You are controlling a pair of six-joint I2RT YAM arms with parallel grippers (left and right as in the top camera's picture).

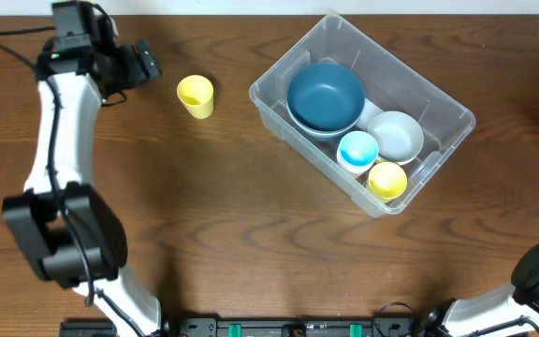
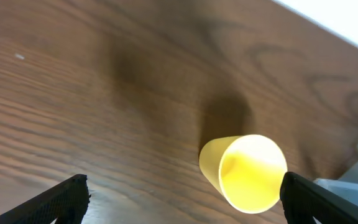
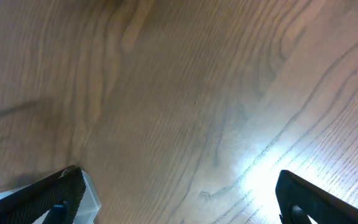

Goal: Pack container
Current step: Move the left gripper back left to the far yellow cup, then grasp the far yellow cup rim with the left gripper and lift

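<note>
Clear container (image 1: 419, 89), right of centre on the table (image 1: 251, 234), already holds a blue bowl (image 1: 326, 94), a white bowl (image 1: 396, 136) and two cups. A loose yellow cup (image 1: 196, 95) waits outside, unpacked, near my left gripper (image 2: 185, 193). It and my right gripper (image 3: 179, 193) gape wide, empty.

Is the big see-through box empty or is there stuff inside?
Not empty: the container holds a blue bowl, a white bowl, a light-blue cup and a yellow cup.
</note>
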